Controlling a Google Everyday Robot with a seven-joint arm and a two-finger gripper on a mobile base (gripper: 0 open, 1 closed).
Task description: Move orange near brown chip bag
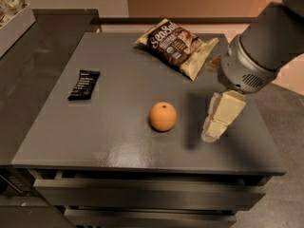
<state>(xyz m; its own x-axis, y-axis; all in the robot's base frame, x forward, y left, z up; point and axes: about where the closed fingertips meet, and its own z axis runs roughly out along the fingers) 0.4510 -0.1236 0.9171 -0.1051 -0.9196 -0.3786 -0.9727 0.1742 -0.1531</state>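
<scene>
1 orange (163, 116), 1 brown chip bag (178, 46) and 1 black wrapper (84, 84) lie flat, 1 hand (213, 128) beside the orange, grip unclear.

The orange (163, 116) is sitting on the grey bench (118, 146), well apart from the brown chip bag (176, 46) lying at the far side. The tool (212, 131) is hanging just right of the orange, not touching it. A black bar wrapper (84, 84) is lying at the left.
</scene>
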